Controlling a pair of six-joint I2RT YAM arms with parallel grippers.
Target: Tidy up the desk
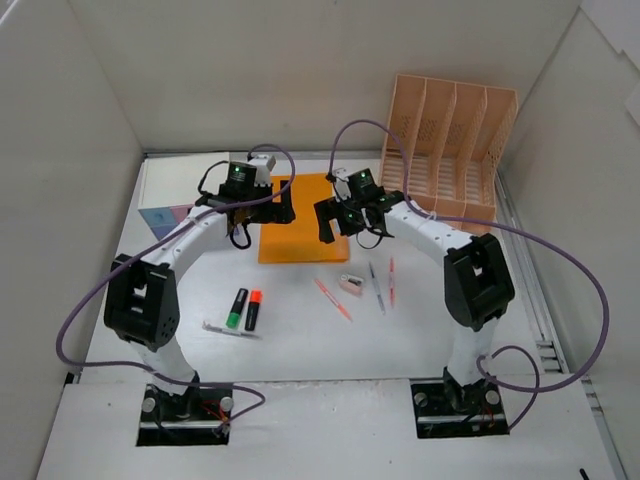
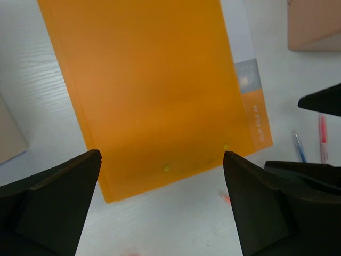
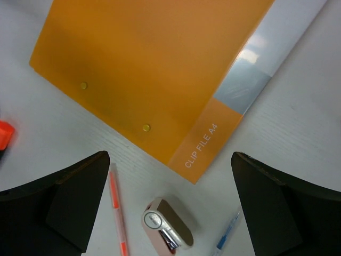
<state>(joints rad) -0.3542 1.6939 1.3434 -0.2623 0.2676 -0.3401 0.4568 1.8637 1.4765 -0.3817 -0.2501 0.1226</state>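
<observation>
Peach rack (image 1: 450, 135) at far right corner, slot insides partly hidden. Desk (image 1: 320, 345) white, matte, white panels (image 1: 250, 70) around it. Orange folder (image 1: 303, 235) flat at far centre, spine reads "CLIP FILE A4". Left gripper (image 2: 161, 160) and right gripper (image 3: 170, 160) both spread wide over folder's near edge.

Item count: one orange folder (image 1: 300, 238); one peach file rack (image 1: 450, 150); one drawer box (image 1: 160, 215); two highlighters, a green highlighter (image 1: 237, 307) and an orange highlighter (image 1: 253, 310); three pens (image 1: 332, 298) (image 1: 376, 288) (image 1: 391, 281); one small stapler (image 1: 351, 284); one pale slim item (image 1: 228, 329), kind unclear.
</observation>
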